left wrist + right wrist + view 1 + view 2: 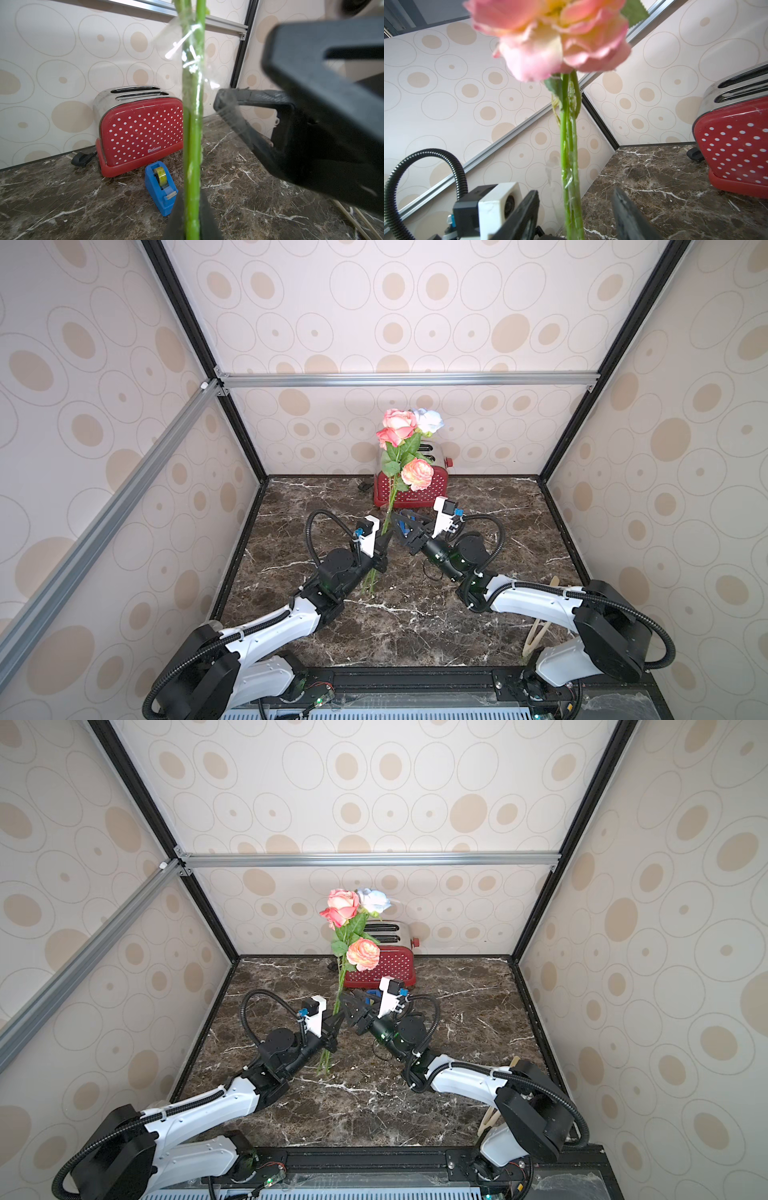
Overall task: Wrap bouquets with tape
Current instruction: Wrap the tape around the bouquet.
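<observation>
Above the middle of the worktop (415, 626), the left gripper (383, 546) was clamped low on the stems of the bouquet (401, 456), holding it upright before the toaster (139, 131), while the right gripper (575, 192) stood with its jaws apart close to the stems, gripping nothing. A strip of clear tape (188, 58) on the stems seemed, in a blurred close view, crumpled with a loose flap, so it could peel off or stick to the right gripper if brushed. With one low pinch carrying the top-heavy bunch, the stems could twist or slip; the tape dispenser (161, 187) sat on the worktop by the toaster.
</observation>
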Robot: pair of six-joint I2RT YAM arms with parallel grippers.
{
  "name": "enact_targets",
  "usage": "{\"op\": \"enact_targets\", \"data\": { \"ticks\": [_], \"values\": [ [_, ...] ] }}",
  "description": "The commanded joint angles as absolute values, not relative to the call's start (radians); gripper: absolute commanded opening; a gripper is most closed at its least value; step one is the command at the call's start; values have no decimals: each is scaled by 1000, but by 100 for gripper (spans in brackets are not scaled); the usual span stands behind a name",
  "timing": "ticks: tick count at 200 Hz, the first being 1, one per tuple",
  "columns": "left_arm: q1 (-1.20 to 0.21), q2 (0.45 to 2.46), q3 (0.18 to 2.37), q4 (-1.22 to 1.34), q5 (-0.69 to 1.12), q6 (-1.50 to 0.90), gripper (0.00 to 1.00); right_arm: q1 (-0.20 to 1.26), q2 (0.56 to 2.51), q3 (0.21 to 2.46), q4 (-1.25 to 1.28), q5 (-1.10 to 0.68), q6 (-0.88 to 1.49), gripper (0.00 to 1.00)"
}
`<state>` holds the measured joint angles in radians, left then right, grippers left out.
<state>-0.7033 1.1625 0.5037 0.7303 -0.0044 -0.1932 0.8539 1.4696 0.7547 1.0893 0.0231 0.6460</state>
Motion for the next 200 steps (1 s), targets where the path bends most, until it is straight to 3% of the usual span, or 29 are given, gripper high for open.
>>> {"op": "enact_targets", "data": {
  "ticks": [1,30,97,149,179,193,200],
  "values": [
    [-707,1170,543,736,-22,-191,0,862,1460,759,1126,24,679,64],
    [-708,1164,535,741,-28,-197,0,870,1494,804,1053,79,716,67],
    [-715,1164,538,725,-36,-188,0,901,1626,931,1043,165,749,57],
    [-729,1158,534,706,-82,-183,0,908,1673,987,985,248,744,30],
    [-735,1156,541,678,-144,-180,0,913,1668,1007,939,228,708,0],
    [-735,1157,548,655,-175,-182,0,916,1659,999,939,215,696,0],
    [-736,1155,550,646,-186,-187,11,914,1651,990,939,208,688,0]
  ]
}}
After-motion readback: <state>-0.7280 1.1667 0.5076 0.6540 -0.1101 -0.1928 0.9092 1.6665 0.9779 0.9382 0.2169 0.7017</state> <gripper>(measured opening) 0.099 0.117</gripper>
